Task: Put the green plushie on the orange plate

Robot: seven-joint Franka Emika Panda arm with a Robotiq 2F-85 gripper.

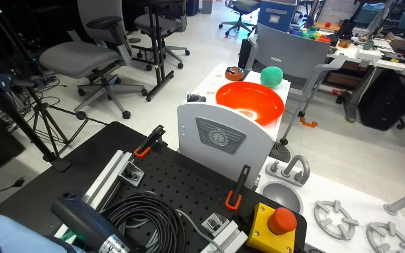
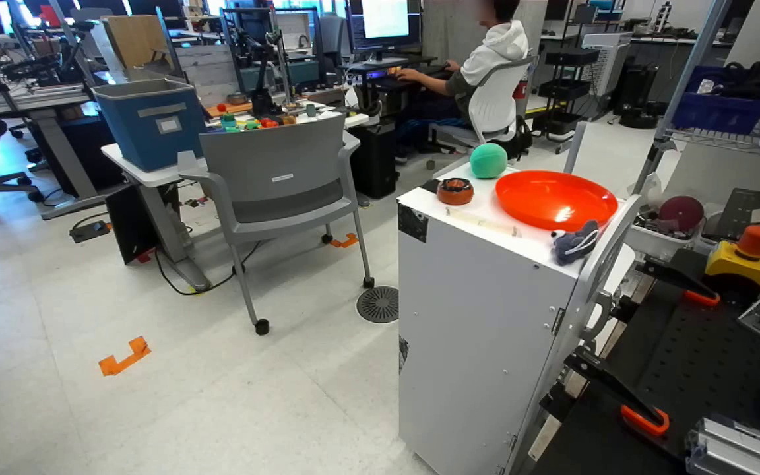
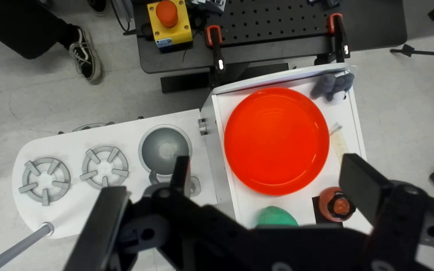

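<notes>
Tool (image 3: 265, 177) (wrist view only), jaws apart

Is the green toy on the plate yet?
Off: in the wrist view, white tabletop shows between the green toy and the orange plate.

- The plate (image 3: 277, 141) lies on the cabinet top (image 3: 301, 201).
- In the wrist view, the plushie (image 3: 275, 216) is just below the plate, apparently apart from it; it is partly hidden.
- To the right of the plushie, there is a small object (image 3: 335, 205).
- Above right of the plate is a soft toy (image 3: 328, 84), near the upright panel (image 3: 277, 78).
- On the counter (image 3: 75, 146) at left: the basin (image 3: 160, 145), then two burners (image 3: 119, 172).
</notes>
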